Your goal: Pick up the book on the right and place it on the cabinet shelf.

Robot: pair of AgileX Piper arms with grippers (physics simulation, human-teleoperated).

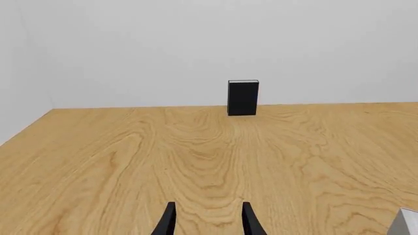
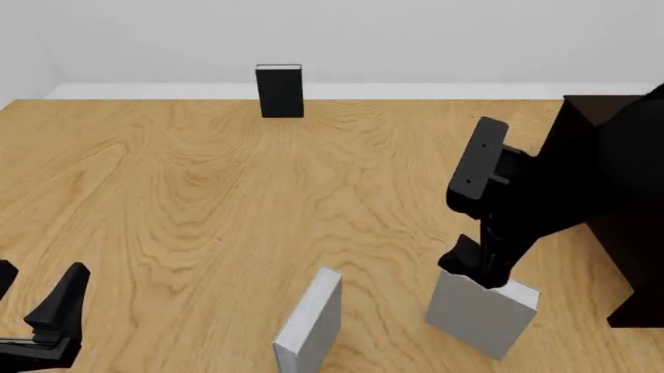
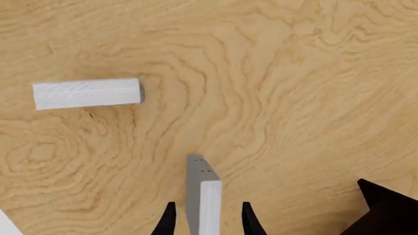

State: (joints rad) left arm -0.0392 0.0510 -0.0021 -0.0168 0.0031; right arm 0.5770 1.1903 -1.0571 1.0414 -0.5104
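The light grey book [image 2: 480,315] stands on the table near the front right; the right wrist view shows its white page edge [image 3: 209,205] from above. My right gripper [image 2: 481,273] is open, pointing down over the book's top. One finger is on each side of the book [image 3: 207,221], with small gaps showing. The very dark cabinet [image 2: 623,194] stands just to the right, and a corner of it [image 3: 388,210] shows in the right wrist view. Its shelf is not visible. My left gripper [image 2: 36,299] is open and empty at the front left [image 1: 207,223].
A taller, slimmer grey book [image 2: 309,322] stands left of the gripped-at book and shows in the right wrist view [image 3: 87,93]. A black book [image 2: 279,91] stands at the table's far edge near the wall [image 1: 243,98]. The table [image 2: 186,194] is light wood.
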